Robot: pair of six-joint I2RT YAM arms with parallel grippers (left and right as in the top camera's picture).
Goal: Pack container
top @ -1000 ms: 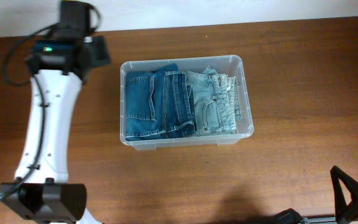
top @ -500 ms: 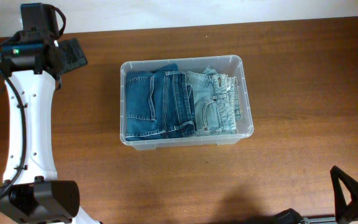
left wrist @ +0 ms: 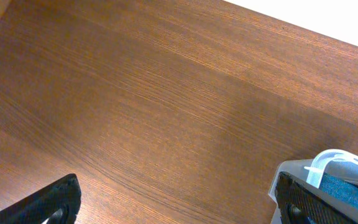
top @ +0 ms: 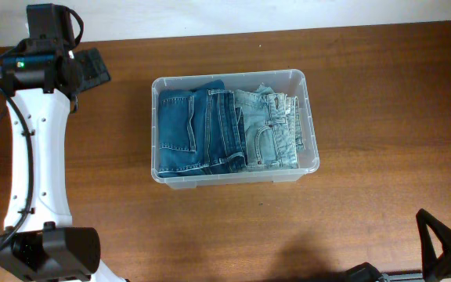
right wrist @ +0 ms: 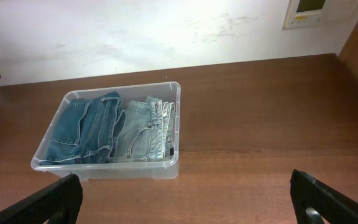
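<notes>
One container [top: 233, 178] — upright, mouth up, long axis left-to-right overhead

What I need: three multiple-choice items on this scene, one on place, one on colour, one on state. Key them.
1. Relative to the container, the left claw hangs: A inside it; B beside it, over bare table; C under it.
2. The jeans are: A red; B black; C blue.
3. The right claw is: A open, empty; B shut on cloth; C shut on a lid.
Key: 1 B, only wood lies below it in the left wrist view; 2 C, dark and pale blue denim; 3 A, its fingers stand wide apart with nothing between.
</notes>
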